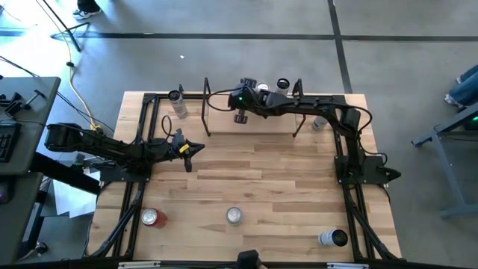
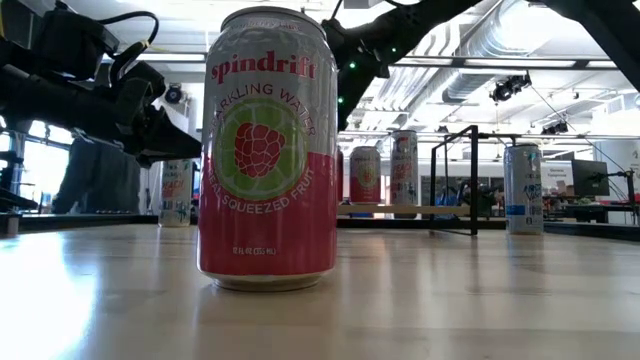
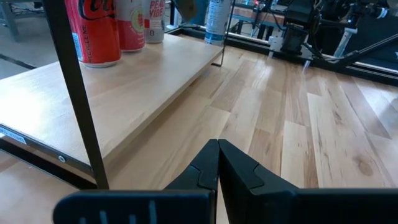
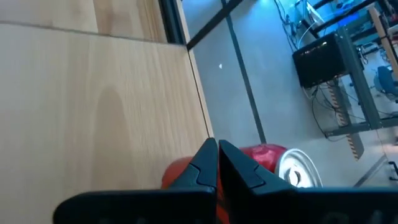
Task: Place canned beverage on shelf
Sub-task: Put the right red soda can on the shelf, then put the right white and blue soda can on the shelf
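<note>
Right arm stretched across the shelf (image 1: pixel 250 119), its right tool (image 1: pixel 240 116) clenched empty above the board beside a red can (image 4: pixel 264 155), left arm low over the table (image 1: pixel 254 179), left tool (image 1: pixel 190 153) clenched empty near the shelf's end frame, more cans near the front edge, one (image 1: pixel 234 216) centred.

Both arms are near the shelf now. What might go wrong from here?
The right gripper, jaws shut, hangs just over a red can at a wooden edge with floor beyond; a nudge may tip it off. The left gripper, jaws shut, sits close to the shelf and its black end frame, and may snag it.
</note>
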`<state>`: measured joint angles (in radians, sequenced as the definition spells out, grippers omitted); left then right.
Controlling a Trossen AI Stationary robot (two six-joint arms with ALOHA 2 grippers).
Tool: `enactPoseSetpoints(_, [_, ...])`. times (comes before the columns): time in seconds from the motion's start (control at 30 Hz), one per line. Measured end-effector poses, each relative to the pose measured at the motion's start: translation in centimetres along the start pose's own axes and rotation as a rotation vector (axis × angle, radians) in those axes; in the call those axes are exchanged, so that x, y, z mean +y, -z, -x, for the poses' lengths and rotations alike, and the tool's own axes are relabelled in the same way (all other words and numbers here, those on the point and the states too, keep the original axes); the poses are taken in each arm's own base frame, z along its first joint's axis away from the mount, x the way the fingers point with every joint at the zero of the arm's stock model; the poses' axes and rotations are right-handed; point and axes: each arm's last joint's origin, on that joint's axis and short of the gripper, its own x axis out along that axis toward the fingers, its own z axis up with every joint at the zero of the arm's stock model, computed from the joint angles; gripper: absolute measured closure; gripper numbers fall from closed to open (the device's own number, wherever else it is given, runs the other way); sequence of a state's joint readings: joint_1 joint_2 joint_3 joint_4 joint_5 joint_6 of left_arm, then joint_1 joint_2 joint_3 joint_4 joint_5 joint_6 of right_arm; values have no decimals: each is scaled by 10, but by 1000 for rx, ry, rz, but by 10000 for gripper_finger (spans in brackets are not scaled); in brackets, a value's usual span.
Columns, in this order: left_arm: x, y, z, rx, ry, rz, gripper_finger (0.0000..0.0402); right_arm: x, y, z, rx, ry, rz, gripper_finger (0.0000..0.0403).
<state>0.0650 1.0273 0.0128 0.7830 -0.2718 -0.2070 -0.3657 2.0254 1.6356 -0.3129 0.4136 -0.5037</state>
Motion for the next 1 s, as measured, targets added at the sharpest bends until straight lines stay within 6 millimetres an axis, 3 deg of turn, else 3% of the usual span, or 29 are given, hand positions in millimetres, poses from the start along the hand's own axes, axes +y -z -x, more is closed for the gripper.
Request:
enactPoseSetpoints(0.23, [0, 0, 0, 1, 0, -1, 401, 13, -7, 6, -31, -45, 17, 403])
enactPoseSetpoints(0.37, [0, 0, 0, 1, 0, -1, 401, 19, -11, 8, -114, -194, -58, 403])
enactPoseSetpoints(0.47, [0, 0, 0, 1, 0, -1, 401, 28, -13, 9, -175, -203, -103, 403])
enactPoseSetpoints(0.77, [1, 2, 0, 21, -8, -14, 401, 85, 2, 25, -421, -211, -211, 403])
enactPoseSetpoints(1.0, [1, 2, 0, 23, -10, -16, 401, 115, 11, 64, -435, -196, -241, 403])
